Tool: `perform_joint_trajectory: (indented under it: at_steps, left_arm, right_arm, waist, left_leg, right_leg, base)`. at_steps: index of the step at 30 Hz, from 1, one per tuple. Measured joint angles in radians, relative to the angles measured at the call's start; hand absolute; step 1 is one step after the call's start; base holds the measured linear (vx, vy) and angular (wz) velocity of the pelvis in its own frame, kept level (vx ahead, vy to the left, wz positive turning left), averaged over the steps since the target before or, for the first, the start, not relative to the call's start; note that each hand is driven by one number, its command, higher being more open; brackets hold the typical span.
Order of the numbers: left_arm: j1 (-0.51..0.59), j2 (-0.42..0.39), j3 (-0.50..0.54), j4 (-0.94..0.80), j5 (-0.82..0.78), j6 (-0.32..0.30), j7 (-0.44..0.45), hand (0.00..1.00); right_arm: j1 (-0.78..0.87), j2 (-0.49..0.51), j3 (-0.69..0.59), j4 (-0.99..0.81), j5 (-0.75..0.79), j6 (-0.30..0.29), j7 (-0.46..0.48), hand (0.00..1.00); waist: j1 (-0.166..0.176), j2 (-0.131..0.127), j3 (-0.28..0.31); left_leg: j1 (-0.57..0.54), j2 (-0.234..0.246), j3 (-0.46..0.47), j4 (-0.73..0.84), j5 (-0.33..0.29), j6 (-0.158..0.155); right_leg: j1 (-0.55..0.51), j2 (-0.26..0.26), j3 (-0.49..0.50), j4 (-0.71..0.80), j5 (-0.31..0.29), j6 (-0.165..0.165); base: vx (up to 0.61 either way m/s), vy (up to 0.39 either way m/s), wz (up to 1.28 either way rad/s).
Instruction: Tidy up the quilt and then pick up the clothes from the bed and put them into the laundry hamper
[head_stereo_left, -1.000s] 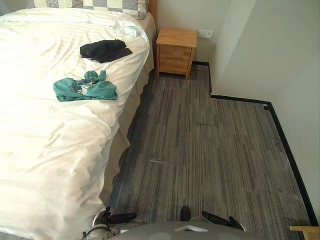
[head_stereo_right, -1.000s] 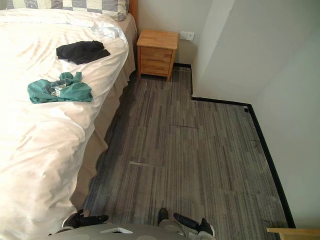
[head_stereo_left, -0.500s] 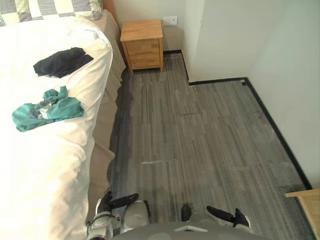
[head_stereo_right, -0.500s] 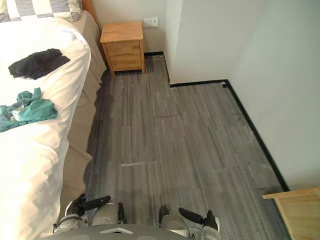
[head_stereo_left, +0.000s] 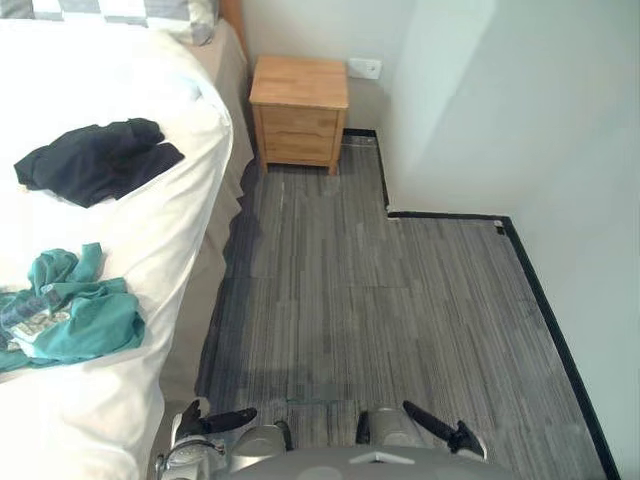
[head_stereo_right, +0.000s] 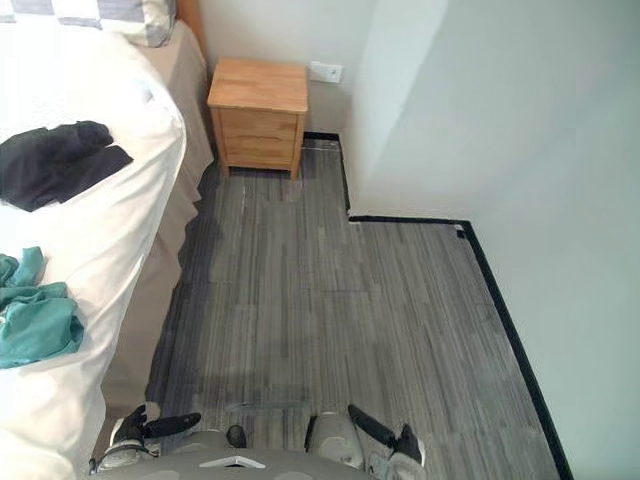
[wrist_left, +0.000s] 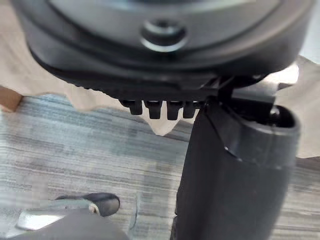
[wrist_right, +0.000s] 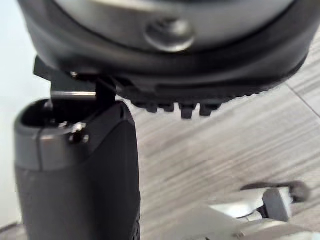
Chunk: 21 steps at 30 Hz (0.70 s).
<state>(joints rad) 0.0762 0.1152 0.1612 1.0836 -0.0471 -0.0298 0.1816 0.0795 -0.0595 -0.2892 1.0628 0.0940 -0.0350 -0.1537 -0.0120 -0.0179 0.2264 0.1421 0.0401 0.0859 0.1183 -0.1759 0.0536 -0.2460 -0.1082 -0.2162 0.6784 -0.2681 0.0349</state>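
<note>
Grey flooring (head_stereo_left: 380, 300) flanks the bed (head_stereo_left: 215, 250); teal clothes (head_stereo_left: 75, 318) and black clothes (head_stereo_left: 95, 160) lie on the quilt (head_stereo_left: 150, 230) — left hand (head_stereo_left: 215, 419) and right hand (head_stereo_left: 437, 429) hang empty, seemingly relaxed. Grabbing fistfuls could rumple the quilt.

A bed (head_stereo_left: 205, 255) under a white quilt (head_stereo_left: 100, 70) takes the left side, with a grey-checked pillow (head_stereo_left: 150, 10) at its far end. On the quilt lie a crumpled black garment (head_stereo_left: 95, 160), farther off, and a crumpled teal garment (head_stereo_left: 75, 315), nearer, apart from each other. The grey striped carpet floor (head_stereo_left: 390, 310) runs to the right of the bed. A small light-wood nightstand (head_stereo_left: 298, 110) stands against the far wall, just beside the bed's head, with a white wall socket (head_stereo_left: 366, 68) just to its right.
</note>
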Motion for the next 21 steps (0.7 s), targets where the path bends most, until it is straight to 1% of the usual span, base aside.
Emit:
perform_joint_trajectory:
  at_steps: [1, 2, 3, 4, 5, 6, 7, 8, 9, 10, 11, 12, 13, 14, 15, 16, 17, 18, 19, 20, 21]
  left_arm:
    - [-0.003, -0.008, 0.001, -0.002, 0.000, 0.003, 0.000, 1.00]
    - [-0.006, -0.008, 0.002, -0.003, 0.000, 0.005, -0.001, 1.00]
    - [-0.010, -0.007, 0.006, -0.005, 0.000, 0.004, -0.006, 1.00]
    - [-0.011, -0.009, 0.019, -0.007, -0.001, 0.004, -0.008, 1.00]
    - [-0.004, -0.015, 0.050, -0.010, -0.005, 0.003, -0.007, 1.00]
    - [0.010, -0.040, 0.079, -0.006, -0.023, 0.004, -0.005, 1.00]
    - [0.011, -0.049, 0.094, -0.005, -0.026, 0.003, -0.005, 1.00]
    - [0.013, -0.074, 0.118, -0.005, -0.028, 0.001, -0.010, 1.00]
    - [0.012, -0.091, 0.137, -0.008, -0.030, -0.005, -0.014, 1.00]
    - [0.014, -0.110, 0.181, -0.025, -0.030, -0.009, -0.019, 1.00]
    - [0.017, -0.119, 0.200, -0.034, -0.030, -0.009, -0.019, 1.00]
    - [0.037, -0.127, 0.218, -0.055, -0.030, -0.009, -0.018, 1.00]
    - [0.046, -0.129, 0.220, -0.068, -0.030, -0.009, -0.019, 1.00]
    - [0.049, -0.128, 0.219, -0.075, -0.032, -0.010, -0.020, 1.00]
    - [0.051, -0.124, 0.214, -0.087, -0.031, -0.013, -0.020, 1.00]
    - [0.051, -0.128, 0.204, -0.097, -0.030, -0.018, -0.021, 1.00]
    - [0.051, -0.127, 0.200, -0.101, -0.030, -0.021, -0.022, 1.00]
    - [0.051, -0.123, 0.192, -0.103, -0.031, -0.028, -0.027, 1.00]
    - [0.048, -0.117, 0.183, -0.103, -0.031, -0.034, -0.034, 1.00]
    - [0.047, -0.110, 0.169, -0.103, -0.031, -0.035, -0.035, 1.00]
    - [0.046, -0.101, 0.148, -0.103, -0.030, -0.035, -0.037, 1.00]
  right_arm:
    - [-0.002, -0.011, 0.026, -0.011, 0.000, 0.000, -0.002, 1.00]
    - [-0.007, -0.013, 0.032, -0.019, 0.000, 0.000, -0.002, 1.00]
    - [-0.015, -0.015, 0.041, -0.018, 0.000, 0.002, -0.002, 1.00]
    - [-0.016, -0.015, 0.043, -0.018, 0.001, 0.002, -0.003, 1.00]
    - [-0.011, -0.010, 0.042, -0.014, 0.010, 0.002, -0.004, 1.00]
    - [-0.012, -0.017, 0.042, -0.009, 0.010, 0.004, -0.002, 1.00]
    - [-0.011, -0.021, 0.040, -0.005, 0.007, 0.003, -0.002, 1.00]
    - [-0.010, -0.032, 0.037, -0.002, 0.000, 0.004, 0.001, 1.00]
    - [-0.009, -0.040, 0.028, -0.006, -0.003, 0.005, 0.003, 1.00]
    - [-0.007, -0.046, 0.027, -0.017, -0.009, 0.010, 0.003, 1.00]
    - [-0.005, -0.050, 0.031, -0.018, -0.010, 0.012, 0.002, 1.00]
    - [0.000, -0.061, 0.054, -0.021, -0.012, 0.019, 0.000, 1.00]
    - [0.004, -0.067, 0.071, -0.022, -0.012, 0.022, -0.004, 1.00]
    - [0.008, -0.067, 0.075, -0.022, -0.012, 0.023, -0.007, 1.00]
    - [0.015, -0.066, 0.085, -0.021, -0.012, 0.027, -0.008, 1.00]
    - [0.013, -0.066, 0.087, -0.018, -0.012, 0.029, -0.007, 1.00]
    - [0.009, -0.068, 0.087, -0.017, -0.012, 0.031, -0.005, 1.00]
    - [-0.004, -0.067, 0.087, -0.009, -0.012, 0.031, -0.004, 1.00]
    - [-0.022, -0.063, 0.087, 0.003, -0.012, 0.031, -0.004, 1.00]
    - [-0.027, -0.059, 0.087, 0.005, -0.011, 0.031, -0.004, 1.00]
    - [-0.027, -0.055, 0.087, 0.003, -0.011, 0.029, -0.004, 1.00]
  waist:
    - [-0.011, 0.016, 0.006]
    - [-0.018, 0.018, 0.007]
    - [-0.019, 0.013, 0.006]
    - [-0.020, 0.006, 0.007]
    - [-0.020, -0.006, 0.005]
    - [-0.020, 0.012, -0.001]
    - [-0.019, 0.024, -0.007]
    - [-0.020, 0.053, -0.017]
    - [-0.019, 0.076, -0.016]
    - [-0.015, 0.094, -0.007]
    - [-0.014, 0.101, -0.004]
    - [-0.007, 0.105, 0.000]
    - [0.006, 0.109, 0.005]
    - [0.012, 0.105, 0.007]
    - [0.025, 0.093, 0.009]
    - [0.038, 0.090, 0.009]
    - [0.040, 0.090, 0.009]
    - [0.044, 0.085, 0.010]
    - [0.045, 0.071, 0.014]
    - [0.047, 0.064, 0.013]
    - [0.047, 0.058, 0.010]
  left_leg:
    - [0.034, 0.024, -0.039, -0.033, -0.003, -0.006]
    - [0.047, 0.029, -0.056, -0.048, -0.005, -0.009]
    - [0.072, 0.031, -0.074, -0.072, -0.018, -0.029]
    - [0.092, 0.031, -0.088, -0.074, -0.042, -0.048]
    - [0.137, 0.029, -0.112, -0.071, -0.085, -0.065]
    - [0.176, 0.056, -0.126, -0.041, -0.125, -0.083]
    - [0.177, 0.068, -0.125, -0.011, -0.126, -0.085]
    - [0.144, 0.100, -0.124, 0.101, -0.121, -0.081]
    - [0.093, 0.131, -0.123, 0.231, -0.106, -0.089]
    - [0.002, 0.163, -0.123, 0.462, -0.026, -0.093]
    - [-0.045, 0.181, -0.123, 0.572, 0.048, -0.100]
    - [-0.130, 0.225, -0.116, 0.766, 0.161, -0.138]
    - [-0.193, 0.255, -0.075, 0.914, 0.127, -0.144]
    - [-0.217, 0.258, -0.053, 0.954, 0.103, -0.150]
    - [-0.254, 0.249, -0.007, 0.978, 0.057, -0.153]
    - [-0.295, 0.242, 0.040, 0.955, 0.009, -0.151]
    - [-0.315, 0.234, 0.059, 0.924, -0.016, -0.147]
    - [-0.341, 0.201, 0.090, 0.814, -0.057, -0.146]
    - [-0.348, 0.155, 0.122, 0.643, -0.077, -0.142]
    - [-0.348, 0.132, 0.144, 0.544, -0.075, -0.141]
    - [-0.345, 0.106, 0.187, 0.397, -0.046, -0.139]
  right_leg:
    - [-0.031, 0.031, 0.005, -0.194, 0.033, 0.030]
    - [-0.048, 0.035, 0.015, -0.292, 0.067, 0.038]
    - [-0.088, 0.031, 0.071, -0.451, 0.137, 0.057]
    - [-0.115, 0.021, 0.115, -0.516, 0.179, 0.070]
    - [-0.128, 0.001, 0.156, -0.526, 0.195, 0.076]
    - [-0.130, 0.015, 0.163, -0.434, 0.309, 0.067]
    - [-0.132, 0.024, 0.162, -0.393, 0.320, 0.057]
    - [-0.115, 0.043, 0.130, -0.356, 0.297, 0.014]
    - [-0.079, 0.058, 0.099, -0.364, 0.276, -0.011]
    - [-0.023, 0.084, 0.076, -0.377, 0.241, -0.029]
    - [0.010, 0.101, 0.071, -0.391, 0.228, -0.041]
    - [0.080, 0.134, 0.073, -0.437, 0.210, -0.063]
    - [0.157, 0.157, 0.087, -0.480, 0.200, -0.082]
    - [0.194, 0.162, 0.098, -0.502, 0.194, -0.091]
    - [0.264, 0.162, 0.117, -0.547, 0.186, -0.105]
    - [0.314, 0.162, 0.144, -0.580, 0.177, -0.108]
    - [0.334, 0.159, 0.150, -0.593, 0.174, -0.106]
    - [0.367, 0.145, 0.169, -0.604, 0.172, -0.092]
    - [0.400, 0.120, 0.189, -0.624, 0.163, -0.083]
    - [0.415, 0.105, 0.191, -0.637, 0.157, -0.074]
    - [0.432, 0.087, 0.191, -0.659, 0.146, -0.061]
  base:
    - [0.40, -0.158, 0.92]
    - [0.50, -0.244, 0.99]
    - [0.41, -0.263, 0.88]
    - [0.63, -0.429, 0.99]
    - [0.68, -0.484, 0.92]
    - [0.58, -0.408, 0.75]
    - [0.58, -0.409, 0.64]
    - [0.55, -0.412, 0.51]
    - [0.63, -0.508, 0.52]
    - [0.51, -0.416, 0.31]
    - [0.50, -0.371, 0.09]
    - [0.53, -0.308, -0.18]
    - [0.53, -0.288, -0.27]
    - [0.51, -0.259, -0.32]
    - [0.56, -0.265, -0.37]
    - [0.54, -0.226, -0.41]
    - [0.52, -0.131, -0.53]
    - [0.35, -0.012, -0.56]
    - [0.46, 0.036, -0.55]
    - [0.37, 0.059, -0.38]
    - [0.53, 0.115, -0.08]
